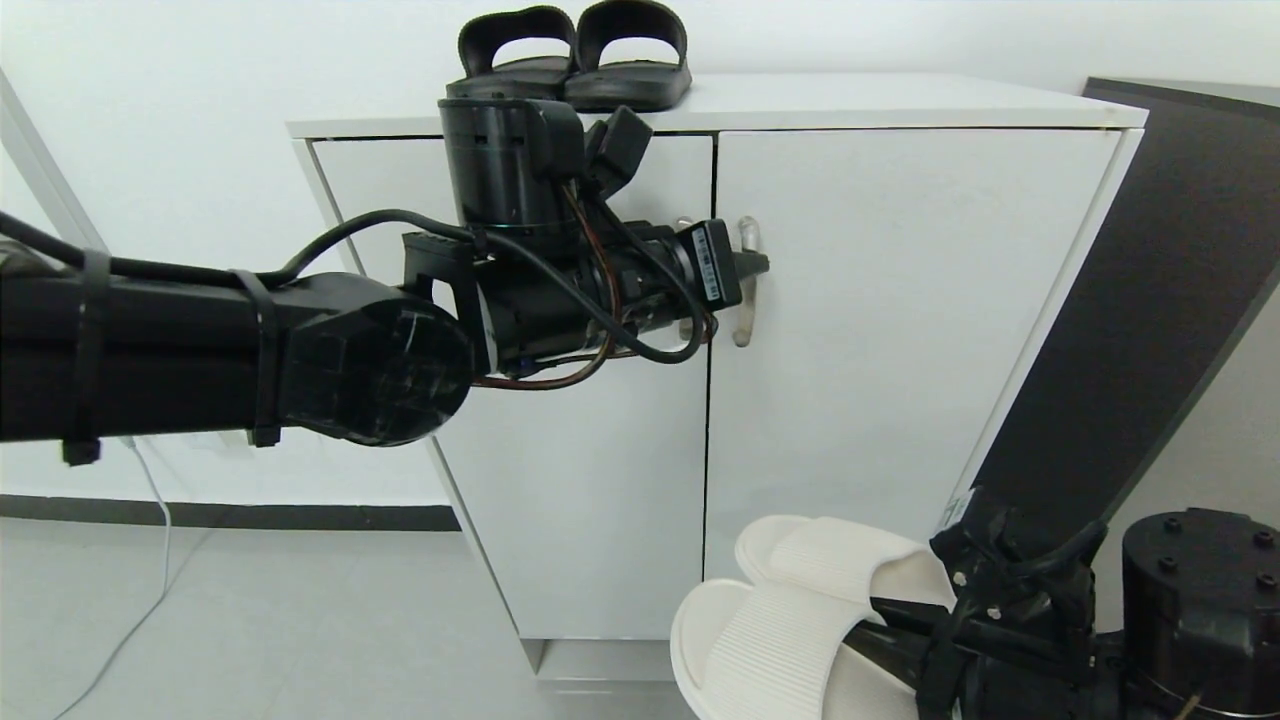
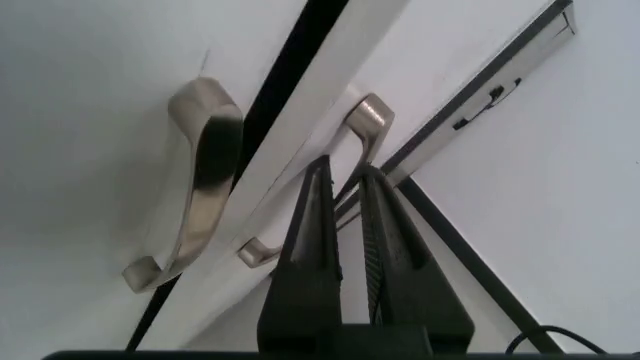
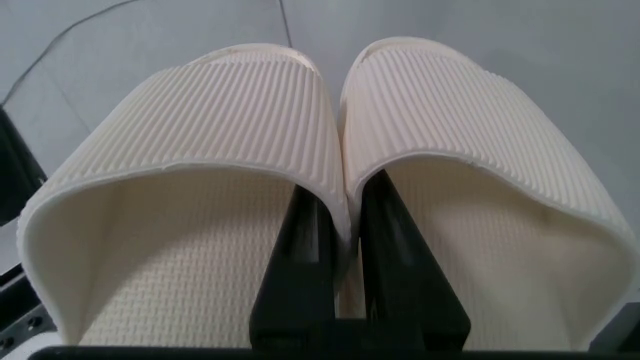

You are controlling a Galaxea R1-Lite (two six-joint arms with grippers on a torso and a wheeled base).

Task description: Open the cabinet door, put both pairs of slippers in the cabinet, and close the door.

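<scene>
Judging from the head view, the task is barely begun. Both doors of the cabinet (image 1: 900,350) are shut, and neither pair of slippers is inside. The black slippers (image 1: 575,60) sit side by side on the cabinet's top, above the left door. The white slippers (image 1: 790,610) are held off the floor, low down in front of the right door. The left gripper (image 1: 752,263) is at the seam between the doors, level with the right handle (image 1: 745,325), and its tip pokes just past the bar. What is left, by my reckoning, is pulling a door open, putting both pairs in and shutting it.

In the left wrist view, the left gripper's fingers (image 2: 315,230) are drawn almost together, with only a thin slit between them. The right handle runs across right at their tips, so I take it to be pinched there, though the contact itself is hidden. The left handle (image 2: 195,190) stands free on the far side of the dark seam.

In the right wrist view, the right gripper (image 3: 345,205) is clenched on the white slippers. Its fingers reach in under the two ribbed straps and squeeze the adjoining inner walls together, so both slippers hang as one bundle, toes pointing away.
</scene>
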